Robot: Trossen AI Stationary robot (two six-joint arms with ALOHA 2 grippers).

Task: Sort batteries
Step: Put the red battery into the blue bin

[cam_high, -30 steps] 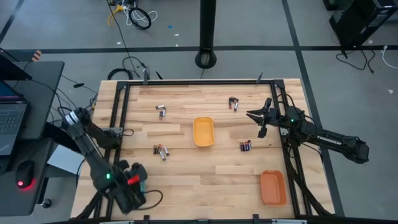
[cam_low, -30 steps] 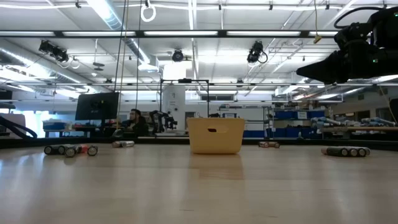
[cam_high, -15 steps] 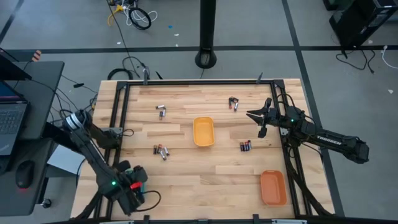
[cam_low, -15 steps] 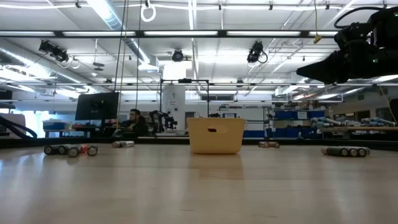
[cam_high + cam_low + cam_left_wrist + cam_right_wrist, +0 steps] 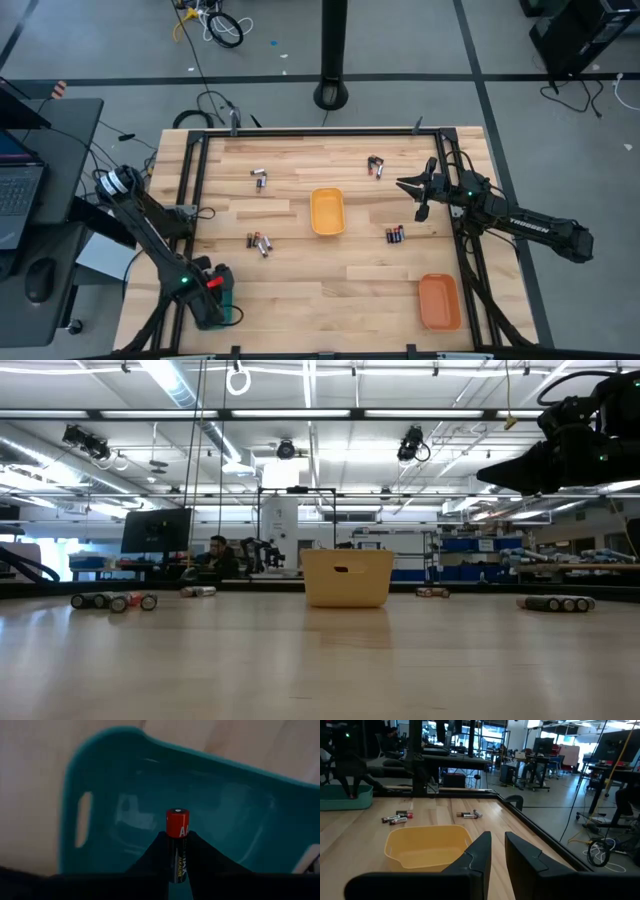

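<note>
My left gripper [image 5: 215,295] points down at the table's near left corner, over a teal tray [image 5: 225,820], and is shut on a black battery with a red end [image 5: 177,822]. Other batteries lie in small groups on the wood: far left [image 5: 259,178], far middle [image 5: 375,165], left of centre [image 5: 260,243] and right of centre [image 5: 395,234]. My right gripper [image 5: 415,195] hovers level at the right side, its fingers [image 5: 479,851] a narrow gap apart with nothing between them. My left gripper pinches the battery's black body [image 5: 177,862] between its two fingers, which come from above and lie across the battery. The battery lies across the fingers, its red end [image 5: 177,815] sticking out to one side and tipped up. I cannot tell whether it touches the tray's floor.
A yellow tray [image 5: 327,211] stands at the table's middle and an orange tray [image 5: 439,300] at the near right. A black frame [image 5: 190,180] runs around the tabletop. Bare wood lies between the trays.
My left gripper has sunk toward the teal tray with the battery in its hold and has rolled a little about its own axis. Its fingers have stayed shut on the battery.
</note>
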